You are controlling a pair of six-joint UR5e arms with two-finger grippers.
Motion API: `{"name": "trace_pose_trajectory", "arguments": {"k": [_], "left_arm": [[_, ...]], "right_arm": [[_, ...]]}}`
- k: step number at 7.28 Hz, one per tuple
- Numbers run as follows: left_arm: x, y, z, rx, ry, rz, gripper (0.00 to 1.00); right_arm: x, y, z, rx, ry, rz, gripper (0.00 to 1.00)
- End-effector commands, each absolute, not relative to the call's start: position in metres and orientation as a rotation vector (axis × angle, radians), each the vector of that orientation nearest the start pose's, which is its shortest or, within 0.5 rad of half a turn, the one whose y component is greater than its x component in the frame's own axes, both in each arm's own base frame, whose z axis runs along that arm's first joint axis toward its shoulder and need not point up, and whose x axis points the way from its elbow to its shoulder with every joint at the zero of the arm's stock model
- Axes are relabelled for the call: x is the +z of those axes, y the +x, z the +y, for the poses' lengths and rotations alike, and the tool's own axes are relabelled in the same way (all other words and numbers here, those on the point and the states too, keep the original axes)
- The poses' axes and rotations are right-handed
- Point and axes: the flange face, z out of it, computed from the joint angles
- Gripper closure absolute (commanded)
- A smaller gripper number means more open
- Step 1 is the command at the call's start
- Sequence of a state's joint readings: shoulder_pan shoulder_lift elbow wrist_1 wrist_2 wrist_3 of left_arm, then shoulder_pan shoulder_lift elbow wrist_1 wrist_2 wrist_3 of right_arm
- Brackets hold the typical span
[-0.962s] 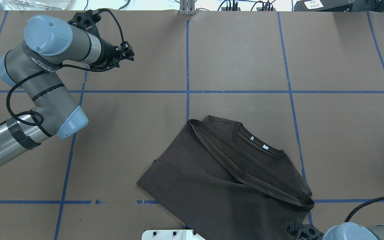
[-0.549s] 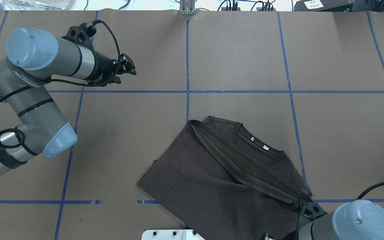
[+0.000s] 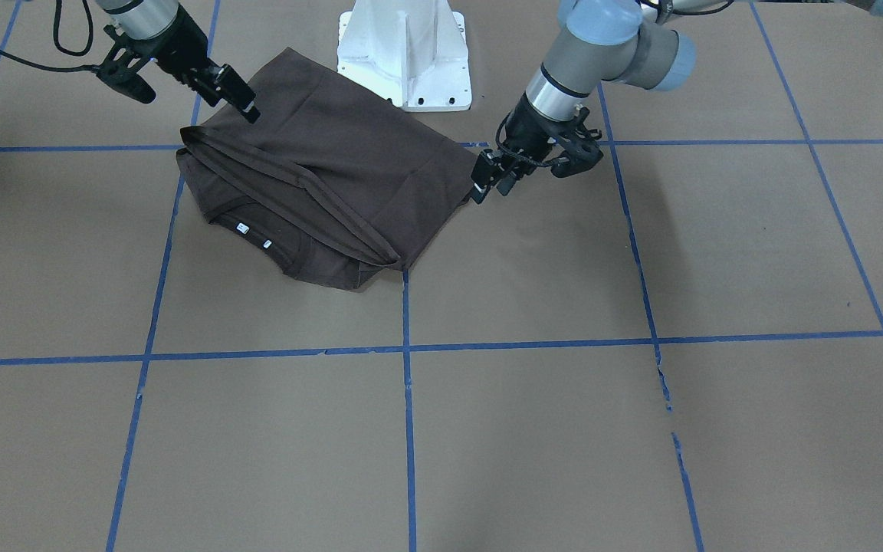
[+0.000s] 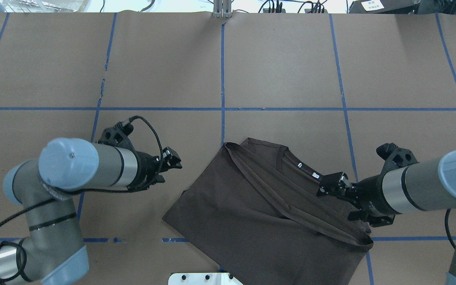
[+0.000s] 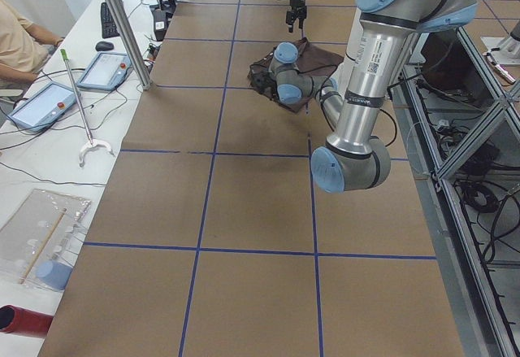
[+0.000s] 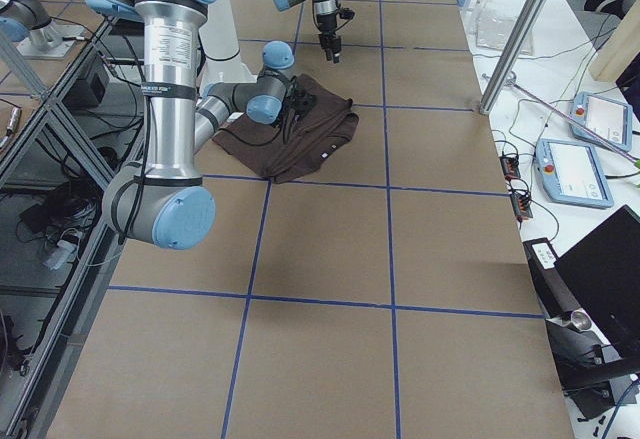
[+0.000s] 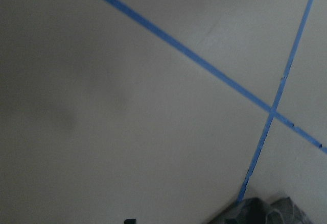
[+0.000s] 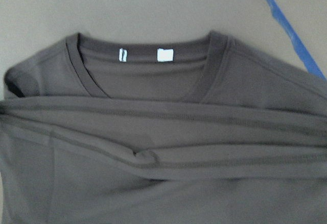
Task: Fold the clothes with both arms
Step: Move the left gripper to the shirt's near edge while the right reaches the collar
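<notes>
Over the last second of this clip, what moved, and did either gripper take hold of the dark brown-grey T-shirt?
The left gripper swung from far out back toward the robot and now sits just off the left edge of the dark brown-grey short-sleeved T-shirt. The right gripper came in from the near right corner and is now over the shirt beside its collar. No grasp is visible. The shirt lies folded as before.

I look down on the table (image 4: 283,59) from the near side and steeply from the far side, along it from both ends, and close in from each wrist; all four wide views share the shirt (image 4: 244,213).
</notes>
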State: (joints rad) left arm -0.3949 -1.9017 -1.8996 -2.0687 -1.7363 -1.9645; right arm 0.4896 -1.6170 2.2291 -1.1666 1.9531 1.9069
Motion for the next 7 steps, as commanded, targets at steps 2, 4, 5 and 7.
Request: {"name": "trace_pose_trajectory", "arguments": {"k": [2, 4, 5, 7], "left_arm": [[0.286, 0.536, -0.228, -0.621, -0.228, 1.084, 0.35], [0.293, 0.539, -0.225, -0.624, -0.222, 1.036, 0.35], [0.289, 0.541, -0.226, -0.622, -0.222, 1.039, 0.35], [0.298, 0.542, -0.232, -0.625, -0.198, 0.988, 0.37]], "right_arm": [[0.325, -0.33, -0.339, 0.545, -0.17, -1.066, 0.0], [0.326, -0.33, -0.339, 0.543, -0.175, -1.065, 0.0], [0.325, -0.329, -0.338, 0.542, -0.174, -1.068, 0.0], [0.327, -0.33, -0.338, 0.544, -0.175, -1.064, 0.0]]}}
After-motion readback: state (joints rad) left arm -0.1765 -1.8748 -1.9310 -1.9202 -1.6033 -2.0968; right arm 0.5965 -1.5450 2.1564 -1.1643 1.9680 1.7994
